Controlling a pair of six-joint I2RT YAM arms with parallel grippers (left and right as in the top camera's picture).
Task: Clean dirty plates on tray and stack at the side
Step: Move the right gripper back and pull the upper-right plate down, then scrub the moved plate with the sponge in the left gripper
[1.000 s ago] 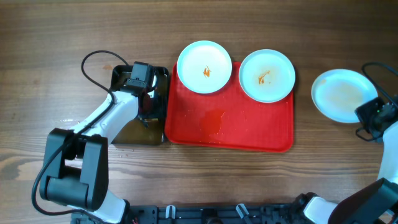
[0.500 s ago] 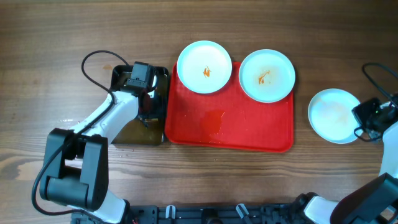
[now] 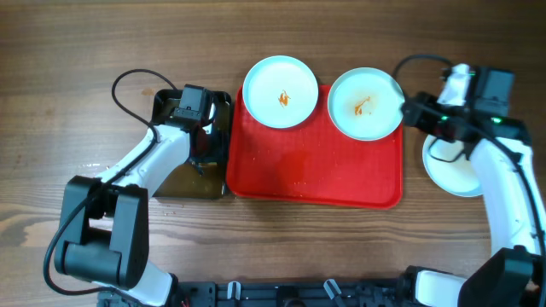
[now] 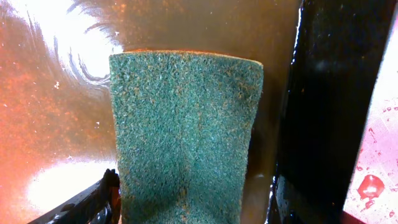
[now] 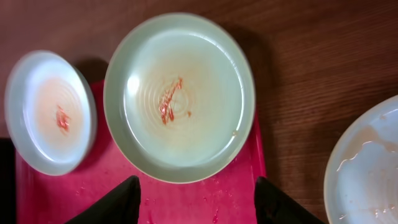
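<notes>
The red tray (image 3: 316, 175) lies mid-table with two smeared plates on its far edge, one left (image 3: 281, 91) and one right (image 3: 366, 103). A third plate (image 3: 456, 175) rests on the wood to the right of the tray, partly under my right arm. My right gripper (image 3: 411, 110) hovers open by the right plate's near-right rim. In the right wrist view its empty fingers (image 5: 127, 199) straddle bare tray (image 5: 205, 193) just short of that plate (image 5: 179, 96). My left gripper (image 3: 202, 141) is down in the tub, shut on a green sponge (image 4: 186, 137).
A black tub (image 3: 171, 183) of brownish water sits against the tray's left side; its wall (image 4: 336, 112) stands right beside the sponge. The left arm's cable (image 3: 128, 81) loops over the table behind the tub.
My right gripper has opened and left the third plate on the table at the right. It then swung left and away to the tray's right plate. The left arm has not moved.
</notes>
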